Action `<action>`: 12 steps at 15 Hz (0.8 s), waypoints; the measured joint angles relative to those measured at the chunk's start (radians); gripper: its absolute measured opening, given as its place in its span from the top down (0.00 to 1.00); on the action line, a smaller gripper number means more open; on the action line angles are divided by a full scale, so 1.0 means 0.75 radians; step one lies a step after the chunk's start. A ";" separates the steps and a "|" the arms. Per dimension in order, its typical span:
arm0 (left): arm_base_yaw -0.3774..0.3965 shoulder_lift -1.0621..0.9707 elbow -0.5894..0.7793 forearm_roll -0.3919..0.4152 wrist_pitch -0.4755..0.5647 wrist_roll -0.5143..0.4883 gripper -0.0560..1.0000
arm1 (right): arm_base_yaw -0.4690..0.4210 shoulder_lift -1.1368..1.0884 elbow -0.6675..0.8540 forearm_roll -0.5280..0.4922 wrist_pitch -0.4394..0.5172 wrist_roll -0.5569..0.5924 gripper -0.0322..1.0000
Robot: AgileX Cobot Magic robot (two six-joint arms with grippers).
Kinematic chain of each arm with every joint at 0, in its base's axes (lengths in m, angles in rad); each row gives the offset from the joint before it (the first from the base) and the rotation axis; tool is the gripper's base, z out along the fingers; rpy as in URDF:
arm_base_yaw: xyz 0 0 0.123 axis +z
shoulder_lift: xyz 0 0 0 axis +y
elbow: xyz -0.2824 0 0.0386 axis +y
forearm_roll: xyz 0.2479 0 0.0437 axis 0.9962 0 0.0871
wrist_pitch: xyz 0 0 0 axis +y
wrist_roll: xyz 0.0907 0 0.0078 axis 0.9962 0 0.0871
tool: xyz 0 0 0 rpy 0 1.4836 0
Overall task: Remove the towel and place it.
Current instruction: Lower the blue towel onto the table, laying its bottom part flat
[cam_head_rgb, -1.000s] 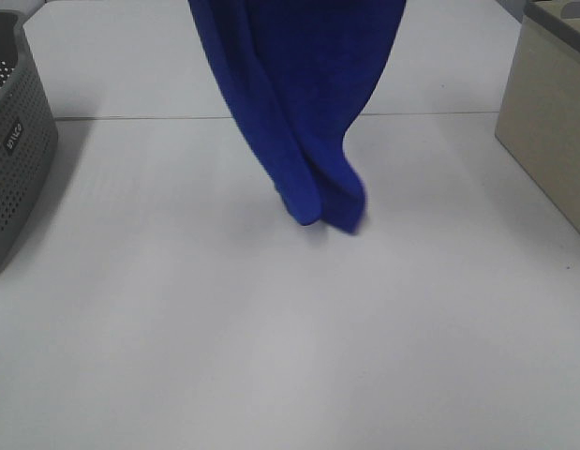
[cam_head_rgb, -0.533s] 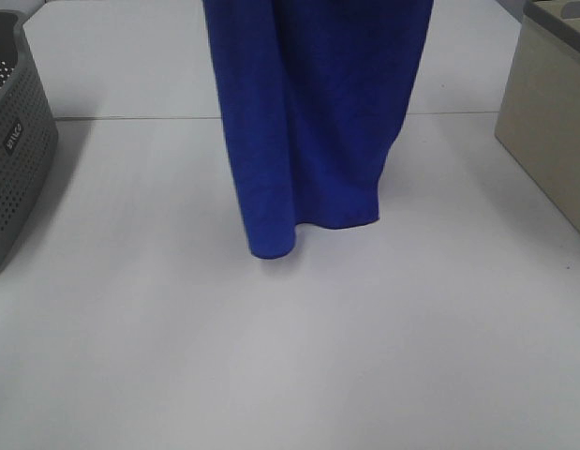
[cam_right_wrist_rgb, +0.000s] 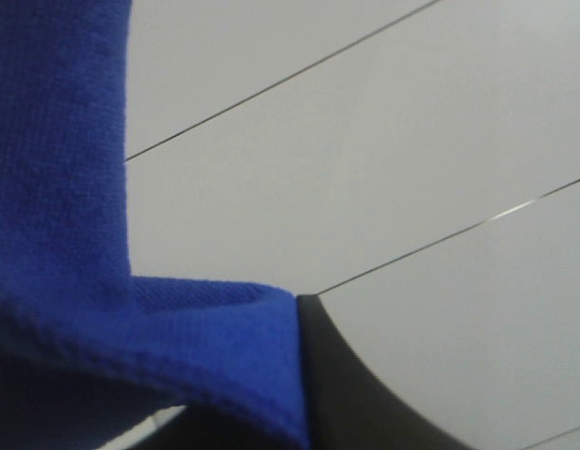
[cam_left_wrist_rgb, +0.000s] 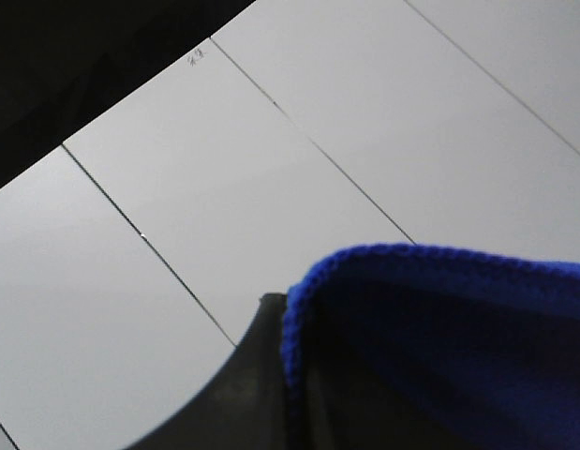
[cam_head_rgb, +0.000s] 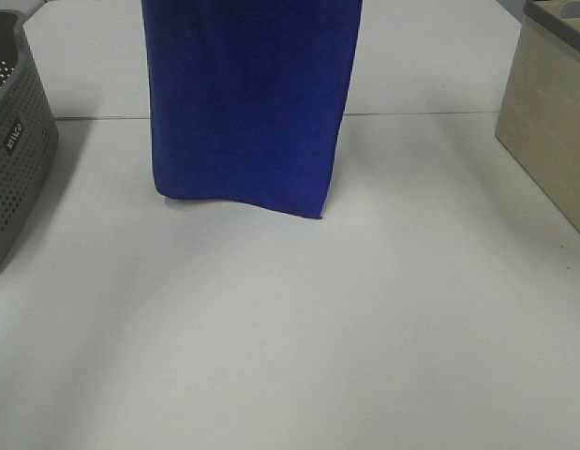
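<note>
White desk (cam_head_rgb: 383, 337), blue towel (cam_head_rgb: 247, 103) hanging flat over its middle, lower edge close to the surface, left hand (cam_left_wrist_rgb: 288, 384) and right hand (cam_right_wrist_rgb: 310, 398) each clamped on a corner, grey basket (cam_head_rgb: 18, 150) left, beige box (cam_head_rgb: 552, 131) right.

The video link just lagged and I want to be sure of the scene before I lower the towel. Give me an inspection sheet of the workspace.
Surface: white table with thin seam lines across it.
Job's things: towel hangs spread flat from above the frame, apart from the grey basket at the left edge; whether its lower edge touches the table cannot be told.
Clutter: beige box at the right edge.
Grippers: left gripper and right gripper are each shut on a corner of the towel; both are out of the high view.
Cables: nothing seen.
Surroundings: dark area beyond the table edge in the left wrist view.
</note>
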 joint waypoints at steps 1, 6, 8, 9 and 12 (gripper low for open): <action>0.021 0.033 -0.035 -0.021 -0.016 0.000 0.95 | -0.024 0.021 0.000 -0.012 -0.047 0.000 0.95; 0.048 0.233 -0.227 -0.064 -0.033 0.000 0.95 | -0.133 0.079 0.000 0.168 -0.216 0.075 0.95; 0.048 0.291 -0.284 -0.100 -0.033 0.000 0.95 | -0.180 0.083 0.000 0.263 -0.252 0.080 0.95; 0.048 0.313 -0.315 -0.105 -0.036 0.000 0.95 | -0.193 0.083 0.000 0.295 -0.301 0.081 0.95; 0.048 0.369 -0.395 -0.113 -0.039 0.000 0.95 | -0.195 0.088 0.000 0.311 -0.399 0.081 0.95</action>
